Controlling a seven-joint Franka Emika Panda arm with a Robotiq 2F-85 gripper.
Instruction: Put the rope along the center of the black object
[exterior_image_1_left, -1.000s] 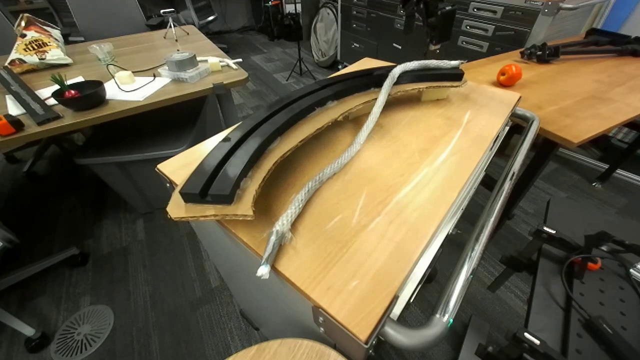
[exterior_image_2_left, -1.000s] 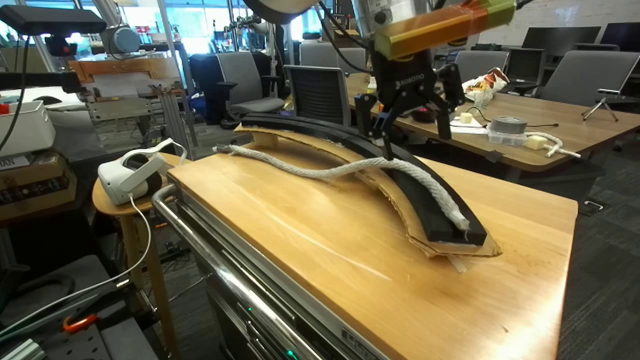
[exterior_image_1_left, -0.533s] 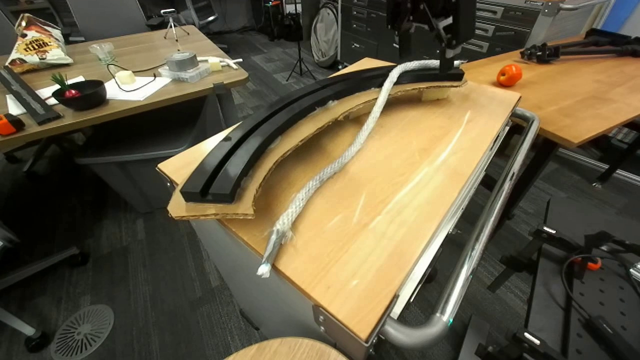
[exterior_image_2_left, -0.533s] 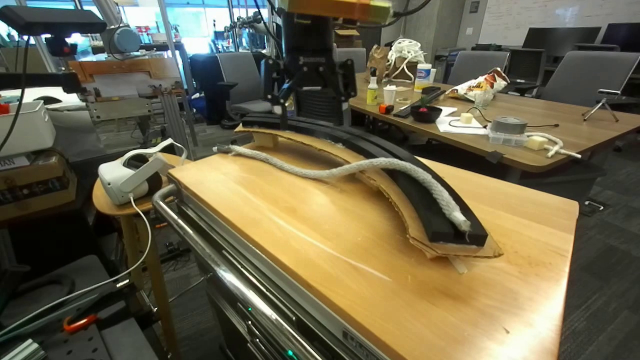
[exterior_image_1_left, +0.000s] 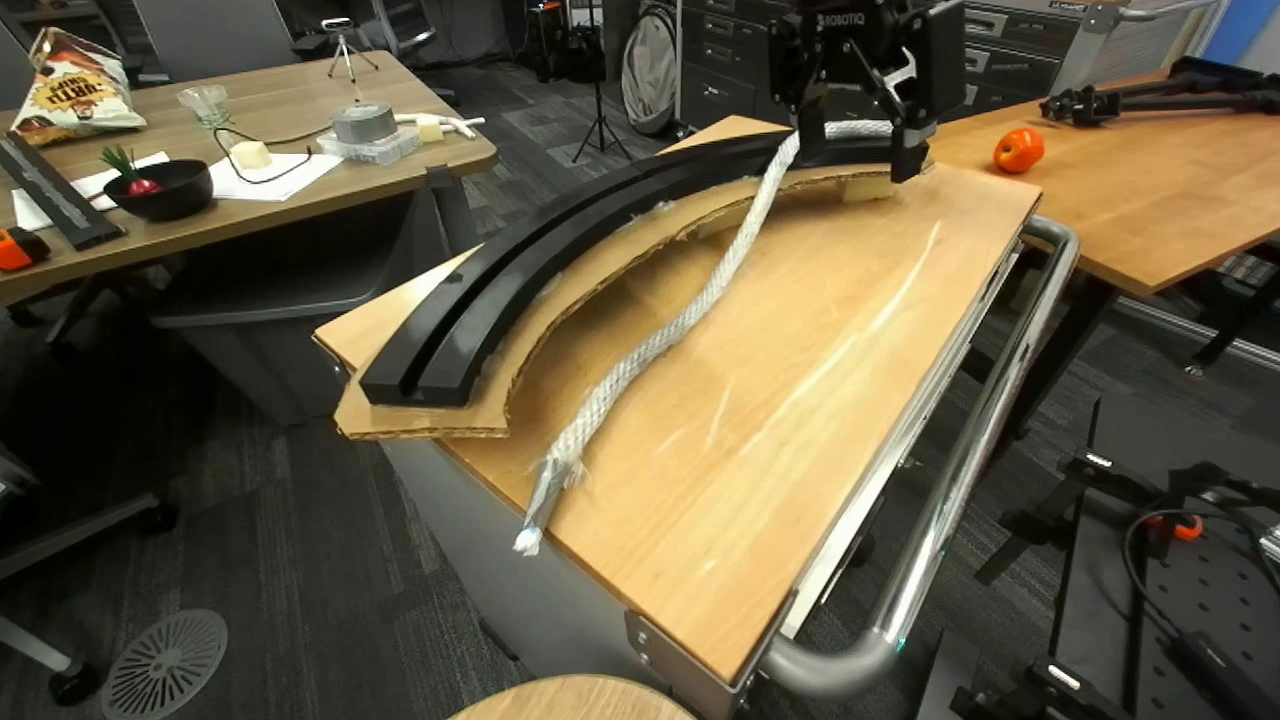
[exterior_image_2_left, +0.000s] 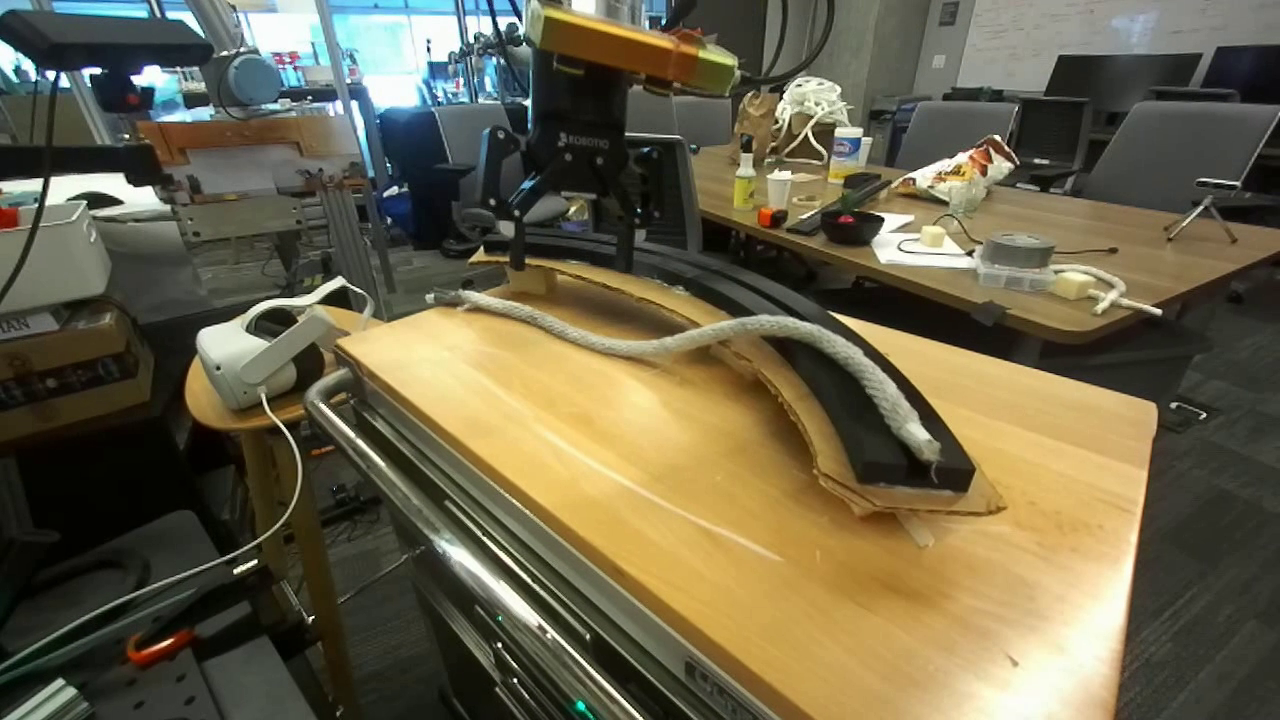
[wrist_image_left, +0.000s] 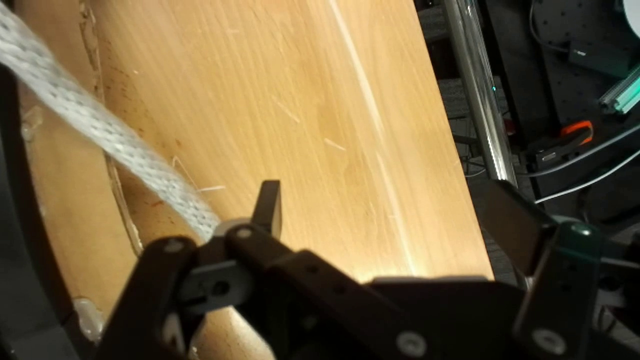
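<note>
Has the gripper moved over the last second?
Yes. In an exterior view, the gripper has shifted leftward in the picture, along the black track toward its far end.

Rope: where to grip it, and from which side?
I'd take the rope by the stretch just short of its grey-wrapped end, from straight above, the open gripper straddling its width. That stretch lies off the black object, on the wooden top, which blocks the underside; it's slim, so a crosswise pinch should hold.
</note>
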